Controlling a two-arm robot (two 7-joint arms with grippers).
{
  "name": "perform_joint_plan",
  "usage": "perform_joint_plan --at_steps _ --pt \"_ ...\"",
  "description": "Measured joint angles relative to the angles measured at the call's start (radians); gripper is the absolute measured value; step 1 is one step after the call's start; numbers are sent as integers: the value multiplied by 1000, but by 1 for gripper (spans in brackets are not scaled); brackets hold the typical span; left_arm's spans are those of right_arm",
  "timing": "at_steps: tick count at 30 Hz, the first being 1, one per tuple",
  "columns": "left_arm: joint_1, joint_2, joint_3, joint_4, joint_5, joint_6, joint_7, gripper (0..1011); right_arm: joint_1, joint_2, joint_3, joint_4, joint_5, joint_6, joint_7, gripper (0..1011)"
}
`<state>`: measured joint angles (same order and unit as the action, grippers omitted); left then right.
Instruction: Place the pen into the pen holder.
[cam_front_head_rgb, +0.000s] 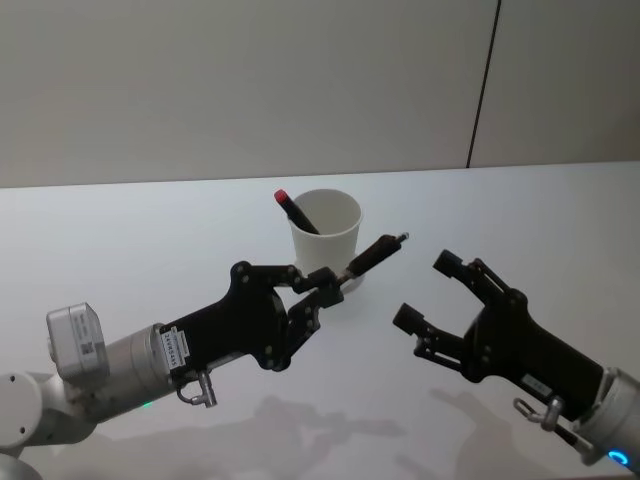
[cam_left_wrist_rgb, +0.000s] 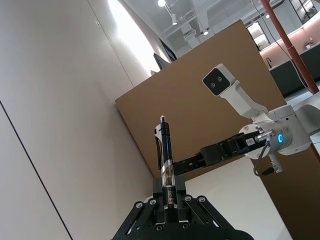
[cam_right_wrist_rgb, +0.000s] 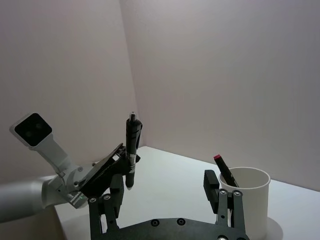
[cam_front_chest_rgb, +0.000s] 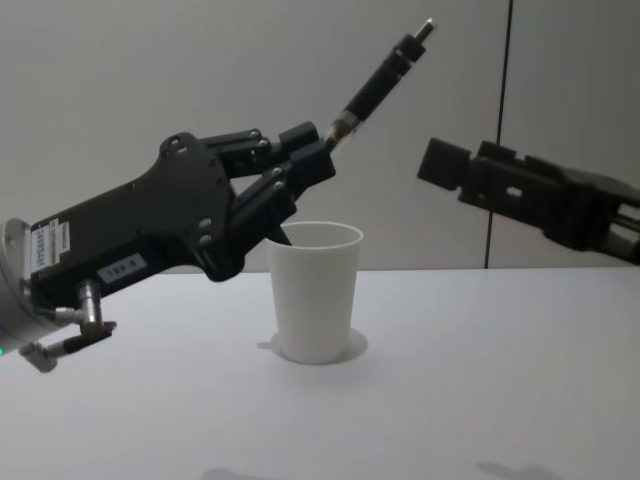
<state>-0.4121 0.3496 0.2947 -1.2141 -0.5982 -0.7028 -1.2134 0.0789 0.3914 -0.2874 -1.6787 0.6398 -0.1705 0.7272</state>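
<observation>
While the left end effector (cam_front_head_rgb: 325, 285) pinches the black pen (cam_front_head_rgb: 375, 253) near its lower end, the pen slants upward, its tip higher than the rim of the pen holder (cam_front_head_rgb: 328, 248). That white cup stands upright on the desk (cam_front_head_rgb: 150, 230), with a red-capped marker (cam_front_head_rgb: 294, 211) leaning inside. The right end effector (cam_front_head_rgb: 425, 290) hangs spread beside the cup, apart from it
</observation>
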Motion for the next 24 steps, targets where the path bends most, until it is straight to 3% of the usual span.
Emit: perform_joint_plan --at_steps 12,24 --pt "0 0 0 0 0 0 0 144 49 -28 -11 46 -26 -7 37 1002" --pt "0 0 0 0 0 0 0 144 77 -42 -21 55 -18 -16 88 1002"
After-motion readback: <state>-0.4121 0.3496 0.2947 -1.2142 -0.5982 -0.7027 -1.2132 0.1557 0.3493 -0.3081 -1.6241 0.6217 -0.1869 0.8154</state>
